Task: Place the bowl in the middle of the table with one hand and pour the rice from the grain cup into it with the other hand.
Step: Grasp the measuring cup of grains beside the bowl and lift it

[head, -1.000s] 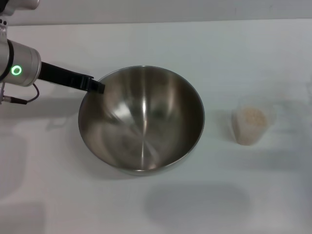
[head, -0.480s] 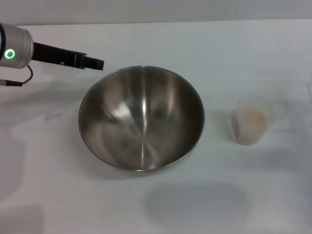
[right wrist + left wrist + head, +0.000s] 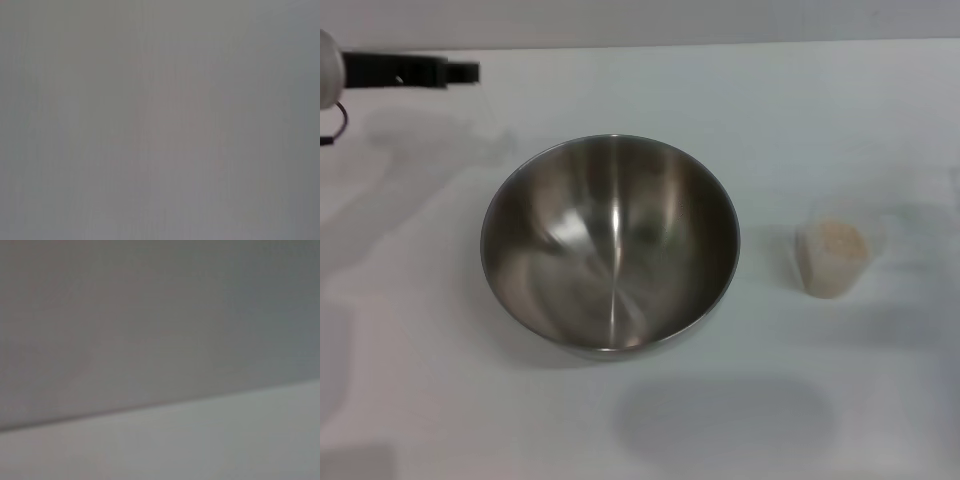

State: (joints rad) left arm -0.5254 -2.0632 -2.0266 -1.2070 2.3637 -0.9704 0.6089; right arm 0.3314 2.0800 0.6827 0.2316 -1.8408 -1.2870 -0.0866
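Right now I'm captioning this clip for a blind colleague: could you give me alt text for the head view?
A large steel bowl sits empty near the middle of a white table, with a small clear grain cup of rice standing apart on its right. The left gripper is at the far left edge, clear of the bowl; the right gripper is out of view.

Head camera looks steeply down onto table (image 3: 880, 120).

The stainless-steel mixing bowl (image 3: 610, 245) stands upright and empty on the white table (image 3: 820, 110), its shiny inside facing up, well apart from the left gripper (image 3: 470, 71), on its right and nearer the robot. The clear grain cup (image 3: 834, 255) stands upright farther right still, apart from the bowl, filled with pale rice (image 3: 836, 240).
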